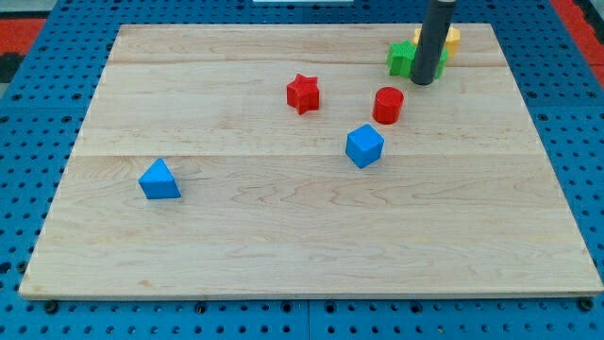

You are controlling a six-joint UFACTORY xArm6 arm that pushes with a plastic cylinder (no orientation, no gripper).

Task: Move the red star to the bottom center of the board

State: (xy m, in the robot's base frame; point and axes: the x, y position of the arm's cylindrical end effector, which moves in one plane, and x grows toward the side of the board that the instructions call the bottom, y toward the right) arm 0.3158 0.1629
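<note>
Not much of the bot in shot tbh, just the rod. It's a plain straight cylinder, dark charcoal/near-black, matte-ish w/ a faint lighter sheen running down its left side. Same width the whole way afaict, no taper. It gets cut off by the view's top, so whatever it mounts to can't be seen. My tip [423,81] is the blunt lower end, rounded-off edge, same dark colour as the rest. No cables, screws, labels or markings visible on the part that shows. Surface looks smooth, no seams or rings I can make out at this res.
</note>
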